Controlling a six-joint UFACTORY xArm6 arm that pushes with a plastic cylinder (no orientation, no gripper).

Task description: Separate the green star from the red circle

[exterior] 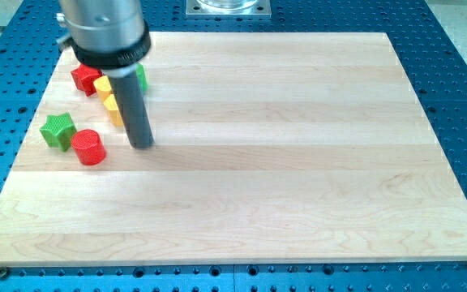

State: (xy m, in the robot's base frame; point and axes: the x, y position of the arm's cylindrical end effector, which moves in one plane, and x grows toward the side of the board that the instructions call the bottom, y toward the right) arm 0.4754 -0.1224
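Two blocks touching, green star (57, 130) and red circle (89, 147), my tip (141, 146) just right

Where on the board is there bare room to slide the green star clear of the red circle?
Bare wood runs from my tip to the view's right edge, and along the whole view's bottom below the red circle. The view's top-left is crowded: the green star touches the red circle, and a red block, yellow blocks and a green block cluster behind the rod.

yellow blocks (109, 95) half behind rod (134, 105)
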